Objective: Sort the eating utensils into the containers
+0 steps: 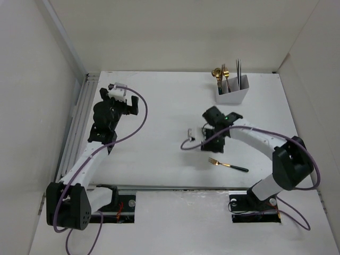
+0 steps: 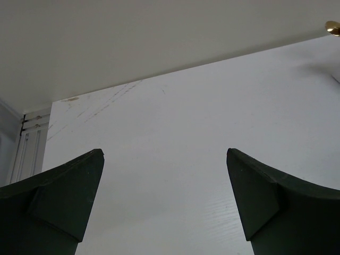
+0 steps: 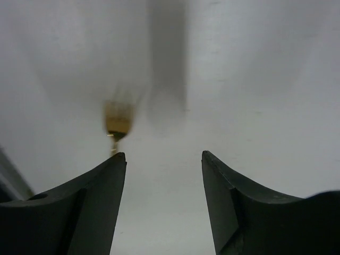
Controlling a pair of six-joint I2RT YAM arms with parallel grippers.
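Cutlery already fills part of the white holder point(image 1: 232, 95), which stands at the far right of the table point(image 1: 159, 159), close to the back wall. A gold spoon point(image 1: 217, 73) and a gold fork point(image 1: 224, 71) stick up from its left end. Thin chopsticks point(image 1: 238, 66) stand upright nearer its right end. I cannot tell which compartment each one sits in.

One dark-handled fork point(image 1: 227, 164) lies flat on the table, well apart from the holder and nearer the front edge. Its gold tines point left and its dark handle runs off to the right.

The right end effector point(image 1: 211, 144) hangs just beyond the tines of that fork, not touching it. In the right wrist view its fingers stand apart point(image 3: 163, 155) with only bare table between them. The fork head appears there as a blurred gold patch point(image 3: 118, 119) just ahead of the tip of the finger on the left of that view.

The left end effector point(image 1: 121, 98) is over the far left part of the table, well away from the holder and the loose fork. Its wrist view shows the fingers spread wide point(image 2: 164, 154) with nothing held, facing bare table and the back wall. A small gold tip point(image 2: 333, 26) shows at the upper right edge of that view, cropped too much to tell which utensil it is.
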